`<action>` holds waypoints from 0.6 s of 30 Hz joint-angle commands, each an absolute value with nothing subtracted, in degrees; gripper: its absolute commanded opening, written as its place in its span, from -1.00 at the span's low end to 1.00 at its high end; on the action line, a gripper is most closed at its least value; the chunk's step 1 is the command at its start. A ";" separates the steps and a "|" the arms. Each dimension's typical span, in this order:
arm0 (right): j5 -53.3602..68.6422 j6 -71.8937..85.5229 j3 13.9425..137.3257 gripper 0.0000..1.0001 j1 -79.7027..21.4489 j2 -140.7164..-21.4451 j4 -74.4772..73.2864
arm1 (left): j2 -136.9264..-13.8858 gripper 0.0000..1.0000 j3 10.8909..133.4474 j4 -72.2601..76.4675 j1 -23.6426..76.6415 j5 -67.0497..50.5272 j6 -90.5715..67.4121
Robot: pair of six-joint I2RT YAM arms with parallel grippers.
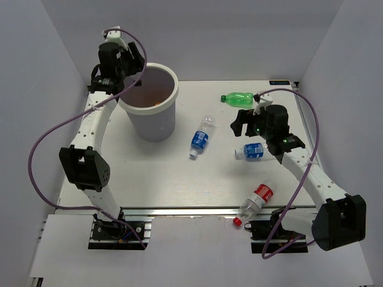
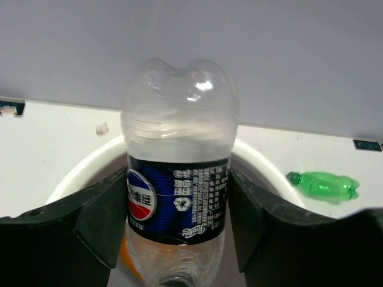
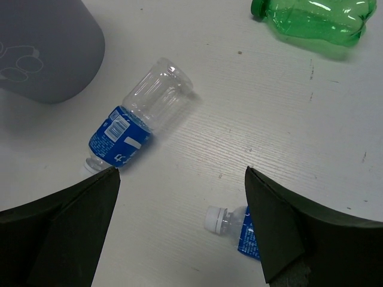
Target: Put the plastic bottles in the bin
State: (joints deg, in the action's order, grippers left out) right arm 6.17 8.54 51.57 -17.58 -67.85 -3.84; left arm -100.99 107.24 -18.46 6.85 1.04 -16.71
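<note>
My left gripper [image 1: 128,81] [image 2: 178,209] is opening around a clear bottle with a dark blue label [image 2: 176,197] over the mouth of the white bin [image 1: 151,113] [image 2: 72,176]. Something orange [image 2: 127,263] shows inside the bin. On the table lie a green bottle [image 1: 239,97] [image 2: 323,184] [image 3: 317,18], a clear blue-label bottle [image 1: 201,136] [image 3: 137,119], a second blue-label bottle [image 1: 252,151] [image 3: 230,224] and a red-label bottle [image 1: 255,202] at the front edge. My right gripper [image 1: 239,124] [image 3: 182,227] is open and empty, above the table between the two blue-label bottles.
White walls close in the table [image 1: 179,185] on three sides. The bin's grey-looking wall [image 3: 48,48] shows at the upper left of the right wrist view. A purple cable [image 1: 42,143] loops beside the left arm.
</note>
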 commanded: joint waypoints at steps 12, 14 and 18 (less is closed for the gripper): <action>8.62 12.48 53.17 0.79 -22.84 -71.09 0.45 | -94.40 0.96 108.10 -22.76 7.82 6.84 -15.91; 5.46 13.18 54.66 0.79 -25.47 -73.64 0.09 | -92.91 0.96 109.33 -24.60 7.82 9.04 -16.43; 1.24 13.71 56.95 0.79 -29.70 -77.07 0.09 | -86.59 0.96 105.31 -24.87 7.74 16.69 -18.45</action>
